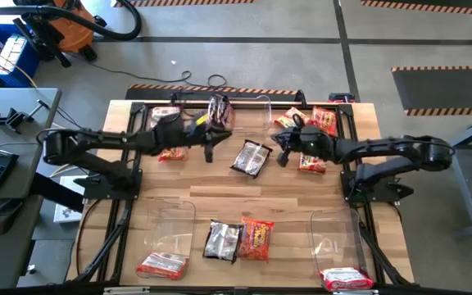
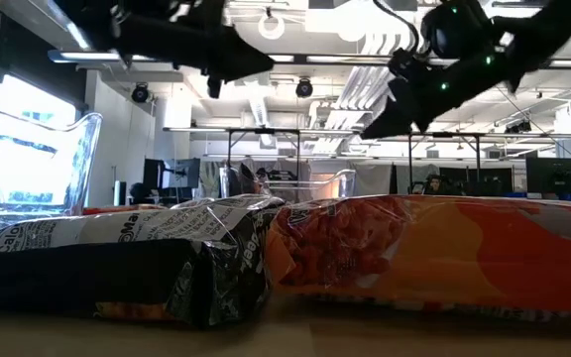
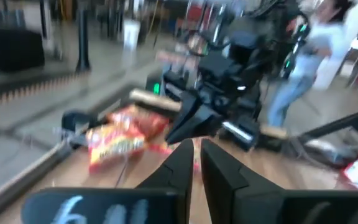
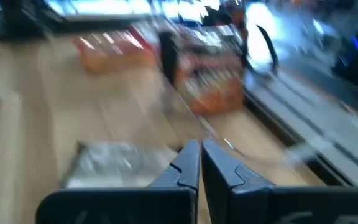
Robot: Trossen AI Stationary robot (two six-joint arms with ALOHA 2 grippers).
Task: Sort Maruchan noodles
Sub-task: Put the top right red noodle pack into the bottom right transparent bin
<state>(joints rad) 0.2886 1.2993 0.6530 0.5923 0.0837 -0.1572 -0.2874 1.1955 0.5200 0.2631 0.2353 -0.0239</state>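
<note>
Packets of crinkly plastic lie scattered over the wooden tabletop (image 1: 220, 197), and the dark packet (image 1: 251, 157) at its middle serves as the landmark. Far left of it and nearer the front edge, a clear bin (image 1: 169, 233) holds one red-and-white packet (image 1: 162, 265) lying flat, long axis across the table. Left of the dark packet and farther back, the left gripper (image 1: 207, 152) hangs above the wood with its jaws drawn together on nothing; an orange packet (image 1: 171, 153) lies just beside the arm, and another dark packet (image 1: 220, 111) sits behind it at the back edge. The landmark packet itself is a flat silver-black rectangle, tilted, its long axis running from back-right to front-left, lying between the two grippers and touching neither. In front of it, a third dark packet (image 1: 222, 241) and an orange-red one (image 1: 256, 238) lie side by side, long axes pointing front to back. Right of the landmark, the right gripper (image 1: 283, 156) hovers with its jaws together and empty. Orange packets (image 1: 324, 120) lie behind it, one more (image 1: 311, 163) just beyond it. Far right and forward, a second clear bin (image 1: 338, 238) holds a red-and-white packet (image 1: 347, 279).
</note>
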